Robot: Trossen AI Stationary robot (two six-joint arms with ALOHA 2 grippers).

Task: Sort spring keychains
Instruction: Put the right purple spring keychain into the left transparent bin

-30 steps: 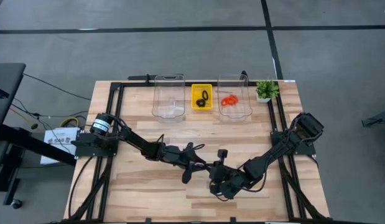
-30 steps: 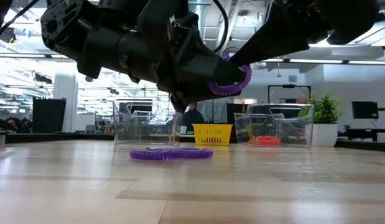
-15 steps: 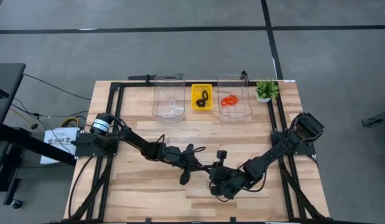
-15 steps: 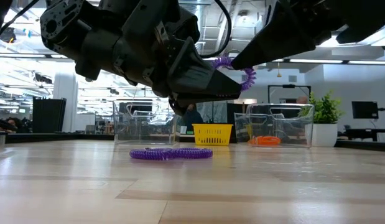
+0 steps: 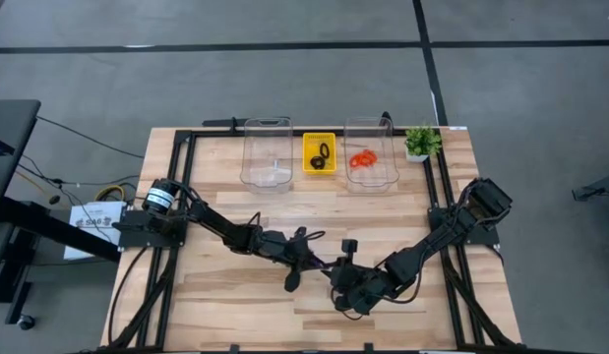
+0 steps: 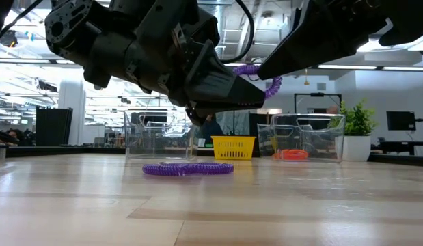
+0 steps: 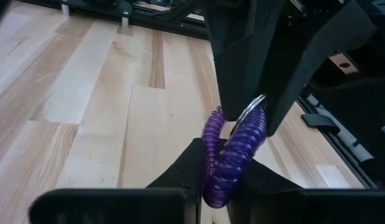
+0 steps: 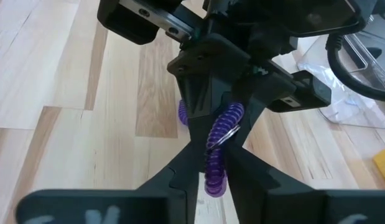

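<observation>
Meeting low in the middle of the high view, the left gripper (image 5: 306, 258) and the right gripper (image 5: 345, 267) are both pinching one purple spring keychain (image 6: 260, 80), which is hanging in the air between them in the upper centre of the low view. In the left wrist view the left fingers are clamping the lower coils of that purple spring keychain (image 7: 232, 155), while the right fingers are starting to open on its upper end, where a small metal ring (image 7: 251, 107) is showing. The right wrist view is showing the same double grip on the coil (image 8: 218, 146). This looks like a hand-over, or an untangling pull, partway through the sorting (which of the two is hard to say). The next move is probably calling for one gripper to let go cleanly so the other can carry the coil toward the bins at the top of the high view. A second purple spring keychain (image 6: 188, 168) is lying flat on the table (image 6: 300, 205), low and left of centre in the low view. Among the containers, the left clear bin (image 5: 267, 152) is appearing empty, the yellow tray (image 5: 309, 163) is holding black keychains (image 5: 321, 152), and the right clear bin (image 5: 385, 175) is holding orange-red keychains (image 5: 361, 158). A small potted plant (image 5: 420, 142) is standing just right of that bin.
</observation>
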